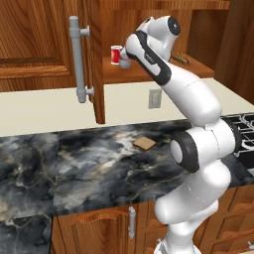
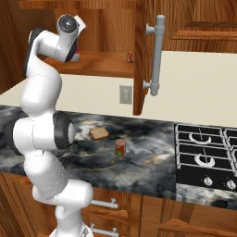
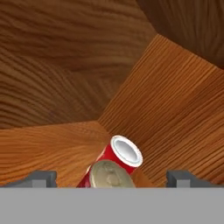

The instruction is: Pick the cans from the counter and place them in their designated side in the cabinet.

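1 red, green-labelled can (image 2: 120, 148) stands on the counter (image 2: 152, 152); fingers (image 3: 41, 178) spread, released.

One can (image 2: 120, 148) stands on the counter (image 2: 152, 162) beside a bread slice (image 2: 99, 134); two others sit in the cabinet (image 1: 149, 74).

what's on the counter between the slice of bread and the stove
A red can with a green label stands on the counter between the bread slice and the stove, nearer the bread; the right base view shows it.
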Controlling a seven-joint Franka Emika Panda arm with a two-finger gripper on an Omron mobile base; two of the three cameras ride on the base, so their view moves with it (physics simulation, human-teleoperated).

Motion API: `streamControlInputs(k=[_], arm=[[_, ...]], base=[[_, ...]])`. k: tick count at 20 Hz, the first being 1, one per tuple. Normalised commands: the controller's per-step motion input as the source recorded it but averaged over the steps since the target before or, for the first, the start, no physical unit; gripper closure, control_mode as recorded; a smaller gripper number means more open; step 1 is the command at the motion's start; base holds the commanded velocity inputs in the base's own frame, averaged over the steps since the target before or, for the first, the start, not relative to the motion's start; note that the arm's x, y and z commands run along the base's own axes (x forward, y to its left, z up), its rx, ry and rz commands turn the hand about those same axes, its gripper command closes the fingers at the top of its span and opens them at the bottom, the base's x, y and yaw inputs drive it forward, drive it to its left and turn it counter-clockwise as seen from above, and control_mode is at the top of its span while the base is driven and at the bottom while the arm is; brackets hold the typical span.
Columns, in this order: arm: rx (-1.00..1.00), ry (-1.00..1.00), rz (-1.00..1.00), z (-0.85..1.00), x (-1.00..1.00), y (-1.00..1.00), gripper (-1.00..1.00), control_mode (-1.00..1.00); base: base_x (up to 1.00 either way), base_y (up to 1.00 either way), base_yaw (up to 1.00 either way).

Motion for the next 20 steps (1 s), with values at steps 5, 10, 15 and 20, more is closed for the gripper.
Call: streamControlInputs(k=[5, 10, 15, 20], arm=[[0.00, -0.07, 0.00, 0.00, -0.80, -0.05, -1.00, -1.00], [0.00, -0.01, 0.00, -0.01, -0.66, -0.17, -1.00, -1.00], [-0.02, 0.13, 0.00, -0.12, -0.35, -0.24, -1.00, -1.00], [0.00, 0.30, 0.00, -0.09, -0.50, -0.15, -1.00, -1.00]], base=[[0.00, 0.00, 0.00], [0.00, 0.00, 0.00], [0.00, 0.00, 0.00], [0.00, 0.00, 0.00]])
